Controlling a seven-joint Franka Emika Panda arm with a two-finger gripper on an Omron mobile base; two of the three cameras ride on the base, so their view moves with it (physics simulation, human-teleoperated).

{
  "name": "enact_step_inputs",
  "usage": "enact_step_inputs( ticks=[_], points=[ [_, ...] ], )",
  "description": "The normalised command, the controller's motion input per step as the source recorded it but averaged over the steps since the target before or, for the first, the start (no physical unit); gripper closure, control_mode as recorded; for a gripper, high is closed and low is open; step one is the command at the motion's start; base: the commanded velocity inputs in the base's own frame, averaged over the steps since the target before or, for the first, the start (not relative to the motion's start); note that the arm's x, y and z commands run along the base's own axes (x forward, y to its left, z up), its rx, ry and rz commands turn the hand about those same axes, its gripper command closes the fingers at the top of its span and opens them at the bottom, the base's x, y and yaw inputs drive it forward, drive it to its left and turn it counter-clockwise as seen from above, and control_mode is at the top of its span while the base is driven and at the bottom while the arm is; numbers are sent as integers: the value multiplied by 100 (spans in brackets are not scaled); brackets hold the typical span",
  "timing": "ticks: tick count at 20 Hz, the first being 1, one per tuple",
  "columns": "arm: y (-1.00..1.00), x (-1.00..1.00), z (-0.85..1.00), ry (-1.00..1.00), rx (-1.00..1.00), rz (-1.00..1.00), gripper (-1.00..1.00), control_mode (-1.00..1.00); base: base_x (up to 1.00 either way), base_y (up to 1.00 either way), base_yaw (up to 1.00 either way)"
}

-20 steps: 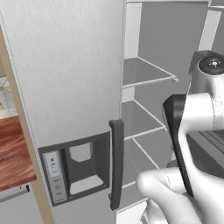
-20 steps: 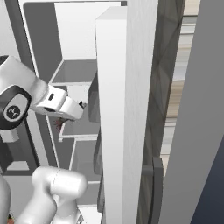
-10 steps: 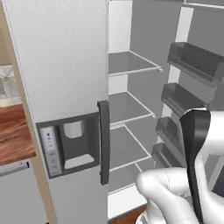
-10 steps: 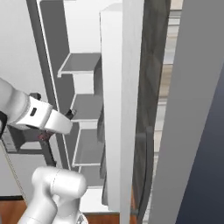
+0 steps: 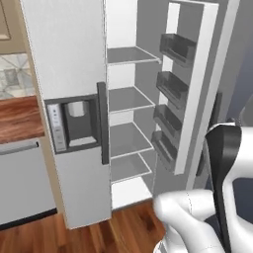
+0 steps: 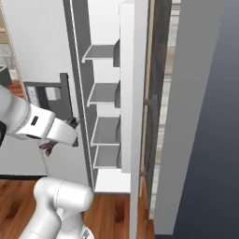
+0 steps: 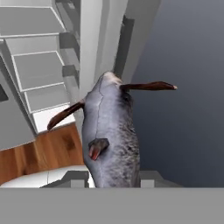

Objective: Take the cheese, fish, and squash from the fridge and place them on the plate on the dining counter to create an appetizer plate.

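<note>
Pale grey fridge (image 5: 74, 59) is seen in the left base view, right door swung open, white shelves (image 5: 129, 101) exposed. In the right base view the gripper (image 6: 50, 145) is held out before the closed left door. In the hand view the grey fish (image 7: 110, 131) is pinched between the jaws, above the wood floor (image 7: 39, 153).

The fridge (image 5: 74, 74) is being seen ahead with its right door (image 5: 195, 89) swung open to the right. 4 shelves (image 5: 127, 99) are being stacked inside, and 4 bins (image 5: 170, 86) on the open door. A wooden counter (image 5: 20, 121) is lying left of the fridge. The fish (image 7: 111, 135) is being held in the gripper (image 6: 63, 142), out before the fridge.
</note>
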Motion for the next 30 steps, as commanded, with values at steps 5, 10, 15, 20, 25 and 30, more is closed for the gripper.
enact_step_inputs(
  ticks=[5,10,15,20,25,30],
  points=[
    [0,0,0,0,0,0,100,100,-100,27,13],
    [0,0,0,0,0,0,100,100,-100,14,13],
    [0,0,0,0,0,0,100,100,-100,4,11],
    [0,0,0,0,0,0,100,100,-100,2,11],
    [0,0,0,0,0,0,100,100,-100,6,12],
    [0,0,0,0,0,0,100,100,-100,20,11]
  ],
)
